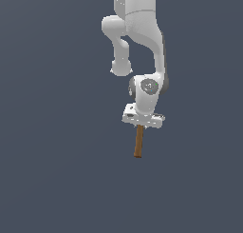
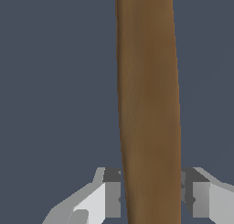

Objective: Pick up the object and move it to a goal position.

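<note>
**One hammer gripped by its handle, against plain slate grey**

One flat, dark blue-grey ground [image 1: 52, 179] fills both views from edge to edge, without a seam, wall or horizon, so surface and background cannot be told apart. It bears no marks and casts back no clear shadow.

Moving to the middle of the exterior view, the white arm [image 1: 142, 37] comes down from the upper edge, where its higher links are cut off. Its wrist block hides the gripper's fingers and whatever part of the hammer lies above them; the head cannot be seen in either view.

The hammer [image 1: 138, 141] hangs below the gripper [image 1: 141, 125], handle nearly upright with a slight lean, its free end pointing down. Only a short brown length shows there.

In the wrist view the handle [image 2: 148, 104] is a broad band of brown wood with faint grain, running out of the picture at the far end. The gripper [image 2: 151, 198] is closed on it: a grey pad [image 2: 112, 195] presses one side and the other pad the opposite side, both touching the wood.
</note>
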